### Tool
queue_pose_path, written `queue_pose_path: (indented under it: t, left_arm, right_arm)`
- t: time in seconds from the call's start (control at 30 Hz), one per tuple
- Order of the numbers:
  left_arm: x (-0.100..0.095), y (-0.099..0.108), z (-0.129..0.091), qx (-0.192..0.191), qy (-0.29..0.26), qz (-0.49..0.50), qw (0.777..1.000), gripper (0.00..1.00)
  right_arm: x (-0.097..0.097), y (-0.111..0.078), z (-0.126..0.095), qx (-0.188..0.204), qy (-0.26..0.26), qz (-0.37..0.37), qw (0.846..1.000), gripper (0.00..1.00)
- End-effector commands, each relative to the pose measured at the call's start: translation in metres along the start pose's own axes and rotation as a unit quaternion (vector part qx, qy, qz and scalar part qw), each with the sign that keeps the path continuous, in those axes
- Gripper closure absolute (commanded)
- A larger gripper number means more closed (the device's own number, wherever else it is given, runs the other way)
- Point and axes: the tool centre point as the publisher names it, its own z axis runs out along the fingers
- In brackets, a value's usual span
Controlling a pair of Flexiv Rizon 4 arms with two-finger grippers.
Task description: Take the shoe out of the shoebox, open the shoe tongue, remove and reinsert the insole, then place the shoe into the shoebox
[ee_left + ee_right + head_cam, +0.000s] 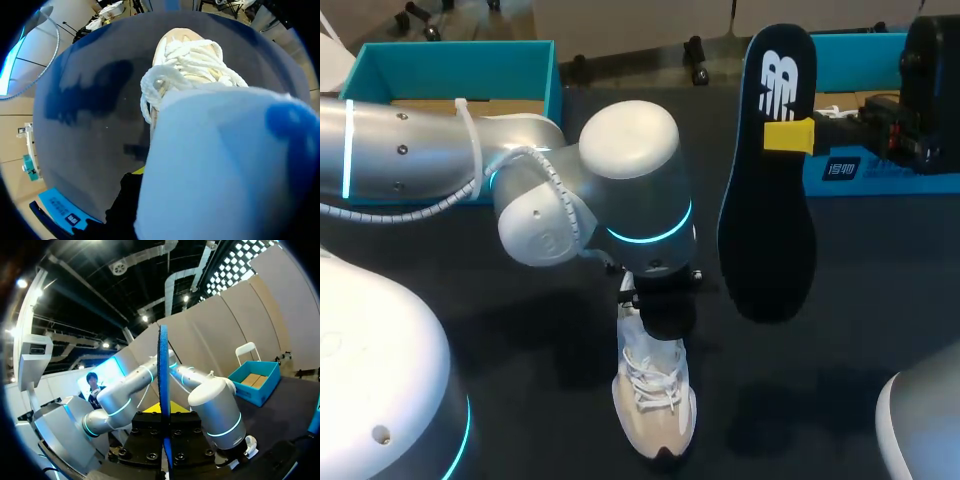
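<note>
A white and beige shoe (655,405) with white laces lies on the black table, toe toward the front edge. My left gripper (658,312) is straight above its heel end; in the left wrist view the shoe (190,65) fills the space ahead and its white upper hides the gripper. My right gripper (788,135) holds the dark insole (768,190) upright in the air to the right of the shoe, a yellow tip pressed on its upper part. The right wrist view shows the insole (163,385) edge-on between the closed jaws.
An open teal shoebox (555,85) stands at the back left behind my left arm. A second teal box (860,175) is at the back right, partly behind my right arm. Bare black table lies on both sides of the shoe.
</note>
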Motion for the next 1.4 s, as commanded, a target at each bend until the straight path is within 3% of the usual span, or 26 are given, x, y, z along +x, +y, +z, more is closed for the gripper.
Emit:
queue_pose_path:
  t: [0.03,0.17,0.2,0.23,0.33,0.6,0.77,1.03,1.4]
  left_arm:
    - [-0.001,0.002,-0.001,0.004,-0.009,0.004,1.0,0.72]
    - [-0.003,0.005,-0.007,0.006,-0.025,0.004,1.0,0.52]
    - [-0.003,0.007,-0.01,0.006,-0.032,0.003,0.999,0.43]
    - [-0.003,0.008,-0.012,0.007,-0.037,0.0,0.999,0.26]
    - [-0.004,0.013,-0.023,0.007,-0.06,-0.009,0.998,0.0]
    - [-0.003,0.027,-0.074,-0.003,-0.163,-0.037,0.986,0.0]
    - [0.0,0.029,-0.115,0.007,-0.258,-0.045,0.965,0.0]
    - [0.006,0.032,-0.165,0.005,-0.403,-0.063,0.913,0.0]
    - [0.009,0.041,-0.215,0.008,-0.542,-0.075,0.837,0.0]
  right_arm:
    - [-0.002,0.002,0.003,0.002,0.001,0.001,1.0,1.0]
    - [-0.002,0.002,0.003,0.002,0.001,0.001,1.0,1.0]
    - [-0.002,0.002,0.003,0.002,0.001,0.001,1.0,1.0]
    - [-0.002,0.002,0.003,0.002,0.001,0.001,1.0,1.0]
    - [-0.002,0.002,0.003,0.002,0.001,0.001,1.0,1.0]
    - [-0.002,0.002,0.003,0.002,0.001,0.001,1.0,1.0]
    - [-0.002,0.002,0.003,0.002,0.001,0.001,1.0,1.0]
    - [-0.002,0.002,0.003,0.002,0.001,0.001,1.0,1.0]
    - [-0.002,0.002,0.003,0.002,0.001,0.001,1.0,1.0]
